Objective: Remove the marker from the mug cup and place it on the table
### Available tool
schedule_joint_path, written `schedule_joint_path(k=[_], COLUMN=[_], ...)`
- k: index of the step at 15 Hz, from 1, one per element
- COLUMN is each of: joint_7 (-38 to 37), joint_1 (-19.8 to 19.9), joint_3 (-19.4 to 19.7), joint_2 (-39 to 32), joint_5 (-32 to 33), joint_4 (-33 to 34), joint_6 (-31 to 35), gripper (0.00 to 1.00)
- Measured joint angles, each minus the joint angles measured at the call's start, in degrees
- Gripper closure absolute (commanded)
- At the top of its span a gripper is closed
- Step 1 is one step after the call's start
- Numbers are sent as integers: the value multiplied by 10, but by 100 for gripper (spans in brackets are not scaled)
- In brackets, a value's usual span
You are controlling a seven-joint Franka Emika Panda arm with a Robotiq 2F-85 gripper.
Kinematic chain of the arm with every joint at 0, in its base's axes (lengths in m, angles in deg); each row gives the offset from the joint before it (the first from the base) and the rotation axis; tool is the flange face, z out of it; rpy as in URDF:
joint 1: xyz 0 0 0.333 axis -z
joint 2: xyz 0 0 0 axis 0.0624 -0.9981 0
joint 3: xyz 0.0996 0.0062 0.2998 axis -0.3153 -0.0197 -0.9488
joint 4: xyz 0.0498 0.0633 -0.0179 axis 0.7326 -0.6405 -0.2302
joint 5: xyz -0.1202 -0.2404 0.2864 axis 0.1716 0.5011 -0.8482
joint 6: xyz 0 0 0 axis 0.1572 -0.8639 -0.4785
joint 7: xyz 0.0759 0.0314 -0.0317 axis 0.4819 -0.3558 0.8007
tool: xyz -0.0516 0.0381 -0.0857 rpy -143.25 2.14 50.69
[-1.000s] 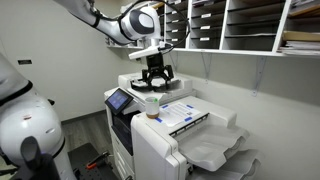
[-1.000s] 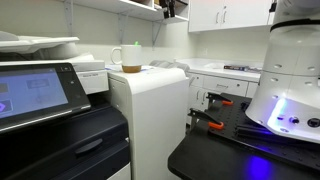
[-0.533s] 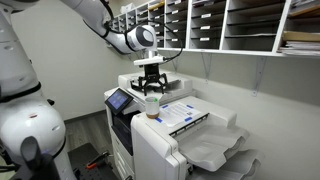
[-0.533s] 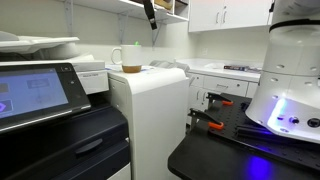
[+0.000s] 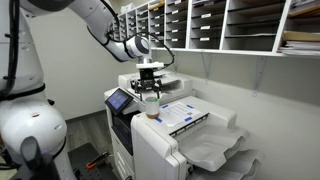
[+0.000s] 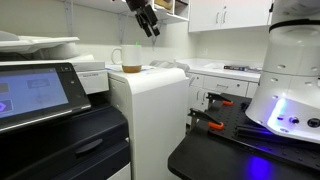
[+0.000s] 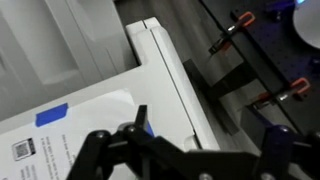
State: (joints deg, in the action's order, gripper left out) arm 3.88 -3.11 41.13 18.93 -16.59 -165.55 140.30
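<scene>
While the end effector (image 5: 150, 84) is hovering with jaws apart above the mug cup (image 5: 152, 103) | mug cup is standing upright on the copier tabletop (image 6: 155, 72), marker tip just visible above the rim | step is calling for centring over the rim, descending straight, pinching only the marker.

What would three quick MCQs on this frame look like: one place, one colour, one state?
1. The mug cup stands:
A in a pigeonhole shelf
B on the copier top
C on the floor
2. Its lower part is:
A blue
B green
C tan-brown
3. The mug cup is:
A upright
B on its side
C upside down
Key:
1 B: its base rests on the white top in both exterior views.
2 C: a tan band sits under the pale white upper part.
3 A: the opening faces up, with the handle at the side.
</scene>
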Motion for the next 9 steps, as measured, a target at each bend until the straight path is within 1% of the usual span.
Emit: schedule_joint_path(k=[4, 5, 6, 9], joint_7=[71, 90, 109, 166], joint_1=[-12, -15, -17, -24], joint_3=[-21, -26, -31, -42], joint_2=[-21, -26, -31, -45], joint_5=[51, 67, 83, 136], joint_4=[23, 30, 35, 43], joint_6=[-30, -34, -34, -33], gripper=[0, 1, 5, 1])
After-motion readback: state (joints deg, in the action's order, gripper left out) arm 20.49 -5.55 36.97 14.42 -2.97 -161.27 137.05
